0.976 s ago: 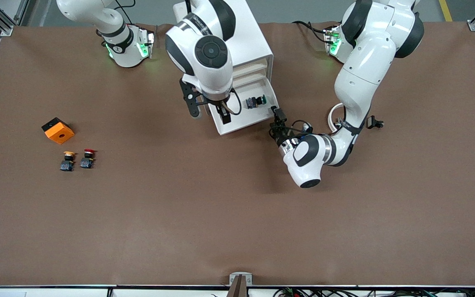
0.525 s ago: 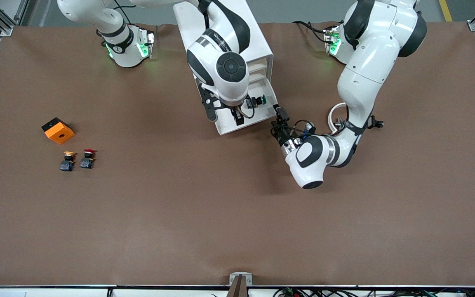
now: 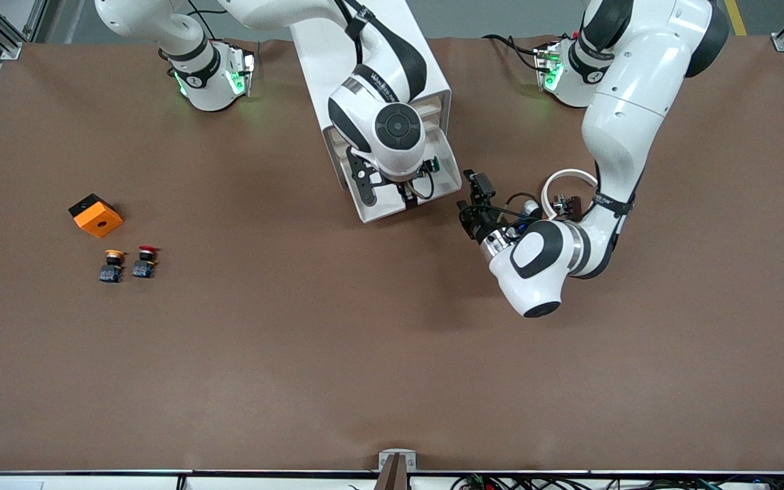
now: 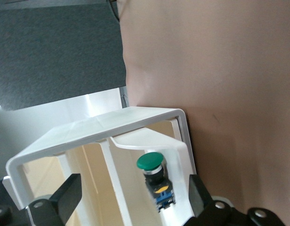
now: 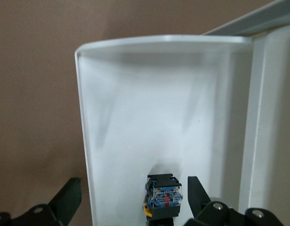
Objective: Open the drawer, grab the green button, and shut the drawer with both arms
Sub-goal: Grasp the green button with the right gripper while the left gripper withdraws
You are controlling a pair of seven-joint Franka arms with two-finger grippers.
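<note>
Orange block: a small orange cube with a black side (image 3: 96, 215) lies on the brown worktop (image 3: 297, 354) near the edge at the right arm's end.
Other buttons: a yellow-capped push button (image 3: 111, 265) and a red-capped push button (image 3: 144, 261) stand side by side, a little nearer to the front camera than the orange block.
Cabinet: a white plastic drawer cabinet (image 3: 371, 61) stands at the middle of the edge where the robot bases are; its lowest drawer (image 3: 392, 204) is pulled out.
Button: the small push button with the round green cap and black-and-blue body (image 4: 154, 181) lies inside the open drawer, on its white floor, near the wall toward the left arm's end.
Right claw: the right claw (image 3: 407, 197) is coming down, still well above the drawer, fingers spread, with the button not yet between them.
Left claw: the left claw (image 3: 477, 197) is just beside the drawer's corner toward the left arm's end, fingers spread, holding nothing; this arm is rising.
Step in hand: taking the button. I think the right claw should go straight down, centre on the black-and-blue body and not the cap, keep free of the drawer wall, then press together and lift vertically.
Surface and room: brown matte cloth covers the worktop; grey floor and aluminium frame posts show at the corners.
</note>
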